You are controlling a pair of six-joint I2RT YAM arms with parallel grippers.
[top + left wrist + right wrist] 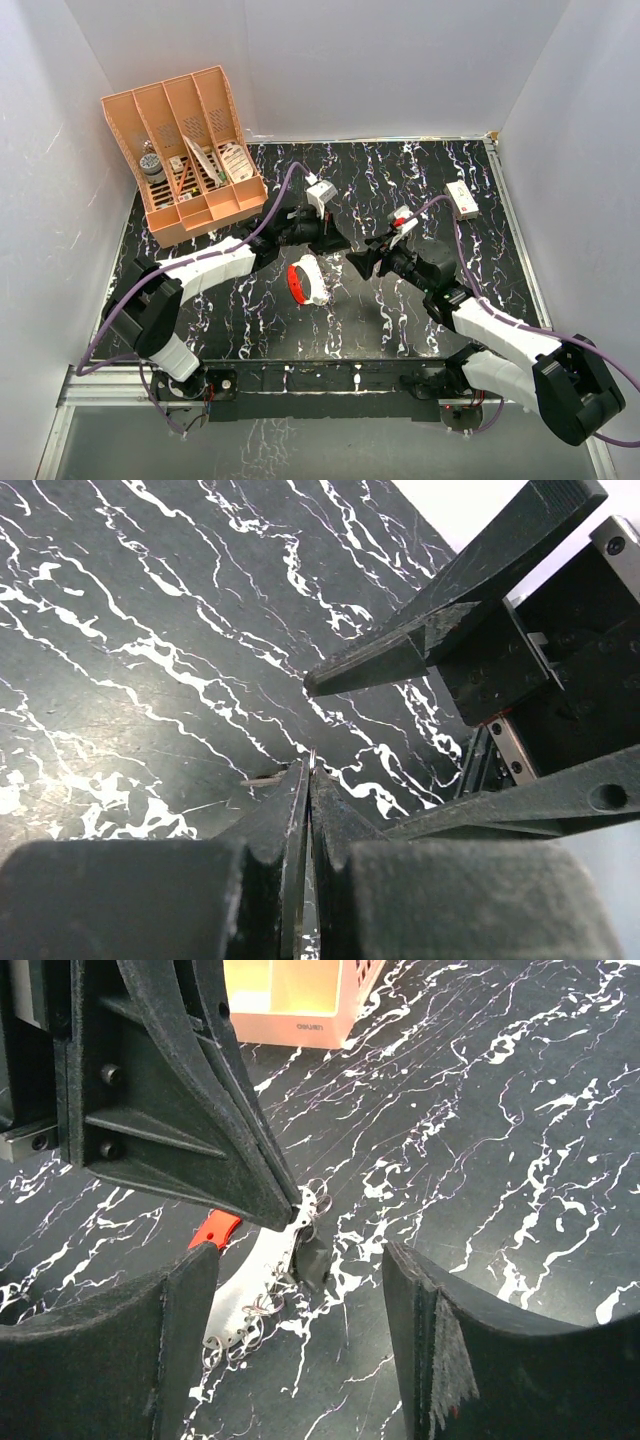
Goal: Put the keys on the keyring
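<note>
The keyring (pixel 255 1275) is a white plate with a red end (pixel 215 1228) and several small wire rings along its edge. In the top view the keyring (pixel 305 281) sits mid-table between both arms. My left gripper (pixel 311 770) is shut, and a thin wire ring pokes out between its tips. In the right wrist view its finger (pixel 200 1130) stands in front of the plate's upper end. A small dark key (pixel 316 1260) hangs from my left gripper's tips. My right gripper (pixel 296 1255) stands open, facing the key and plate, with nothing between its fingers.
An orange file organizer (pixel 185 150) holding small items stands at the back left. A small white box (pixel 460 198) lies at the back right. White walls close in the dark marbled table (pixel 400 320) on three sides.
</note>
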